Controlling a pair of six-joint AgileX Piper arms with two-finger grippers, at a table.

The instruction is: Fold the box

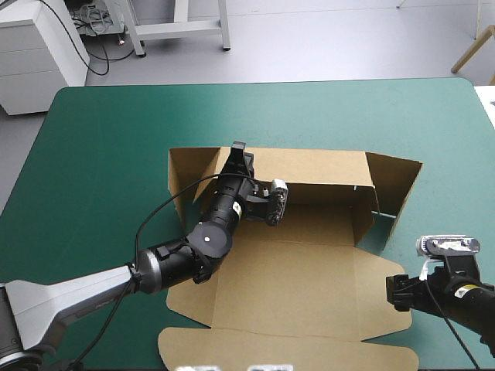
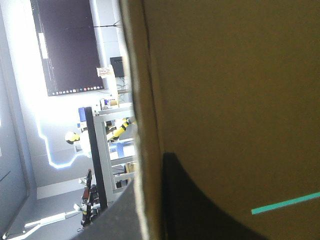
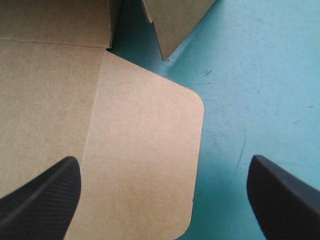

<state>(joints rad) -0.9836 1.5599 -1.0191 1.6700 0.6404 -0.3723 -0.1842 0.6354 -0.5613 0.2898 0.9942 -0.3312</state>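
The brown box point(image 1: 294, 263) lies as a cut sheet in the middle of the table, its far wall point(image 1: 309, 166) raised and a right-hand side flap point(image 1: 394, 185) standing up. My left gripper point(image 1: 238, 151) reaches over the base to the far wall's top edge near its left end. In the left wrist view the board edge point(image 2: 142, 125) runs between the black fingers point(image 2: 200, 205), so the left gripper point(image 2: 147, 175) is shut on the box. My right gripper point(image 1: 396, 292) hovers at the sheet's right near corner. Its fingers stand wide apart over a rounded flap point(image 3: 145, 150), the right gripper point(image 3: 162, 195) open.
The teal-green cover point(image 1: 108, 154) lies bare to the left of and beyond the box, and shows beside the rounded flap point(image 3: 250, 75). A long flat lid panel point(image 1: 286, 352) reaches the table's near edge. The left arm lies across the box's base.
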